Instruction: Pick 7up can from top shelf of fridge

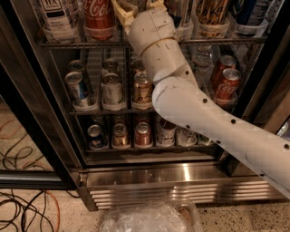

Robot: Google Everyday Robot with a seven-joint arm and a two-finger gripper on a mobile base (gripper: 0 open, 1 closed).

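Observation:
My gripper (138,6) is up at the top shelf (68,45) of the fridge (172,176), at the top edge of the view, just right of a red Coca-Cola can (99,18). The white arm (181,104) reaches in from the lower right and crosses the middle and lower racks. The 7up can does not show clearly. The gripper and wrist cover the lane where it reaches, and the frame cuts that spot off.
A clear bottle (56,16) stands left of the Coca-Cola can, and more cans stand to the right on the top shelf. Smaller cans fill the two lower racks, with red Coca-Cola cans (226,84) at the right. The black door frame (27,136), floor cables (22,208) and a plastic bag (145,219) lie below.

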